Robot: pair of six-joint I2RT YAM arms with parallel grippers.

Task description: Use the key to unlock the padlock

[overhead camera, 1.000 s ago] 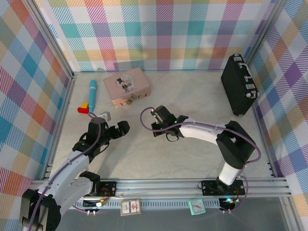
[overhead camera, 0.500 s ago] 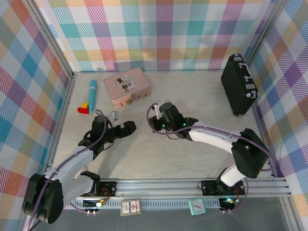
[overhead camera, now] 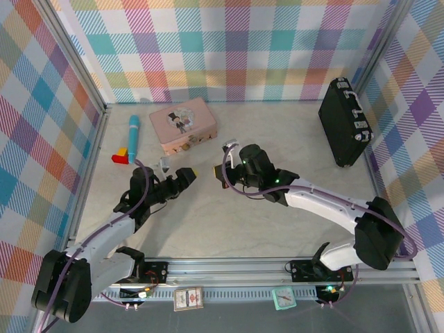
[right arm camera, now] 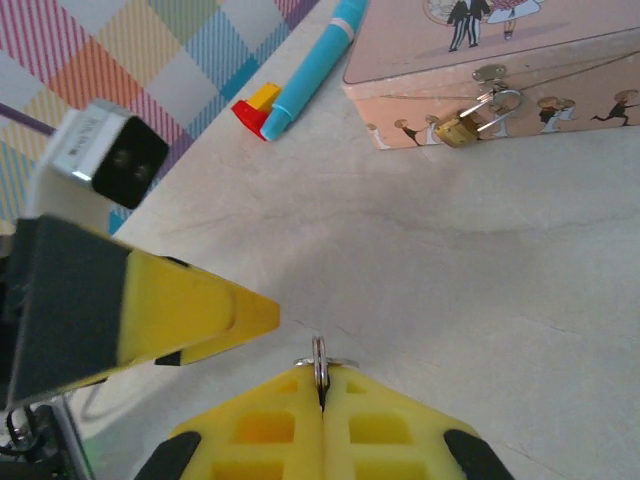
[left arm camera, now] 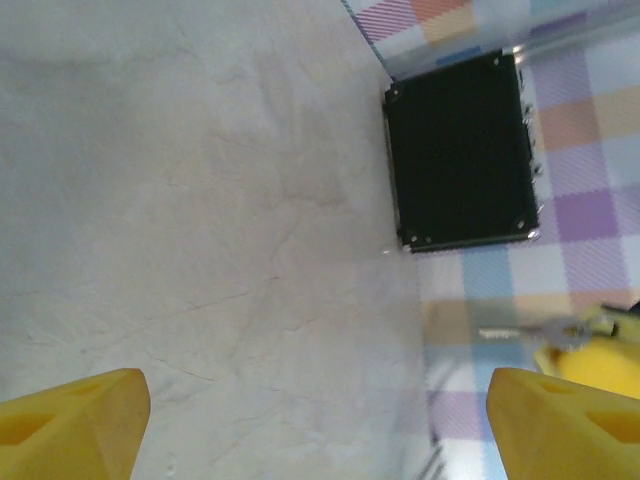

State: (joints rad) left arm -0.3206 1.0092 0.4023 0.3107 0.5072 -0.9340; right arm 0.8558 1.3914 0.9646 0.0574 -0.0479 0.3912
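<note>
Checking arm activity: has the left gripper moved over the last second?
Yes. The left gripper has shifted right and slightly up the table, ending closer to the near edge of the pink tin.

Our left gripper (overhead camera: 186, 175) has slid right and a little toward the back wall, and its arm has reached further out over the table. Our right gripper (overhead camera: 224, 177), pinching the key (left arm camera: 515, 331), has drifted left and slightly back toward the tin (overhead camera: 183, 124). The two grippers now stand nearer each other than a second ago. Our right arm has unfolded: its elbow (overhead camera: 378, 239) has swung out to the right and toward the near edge, so the forearm now reaches long and raised above the table.
</note>
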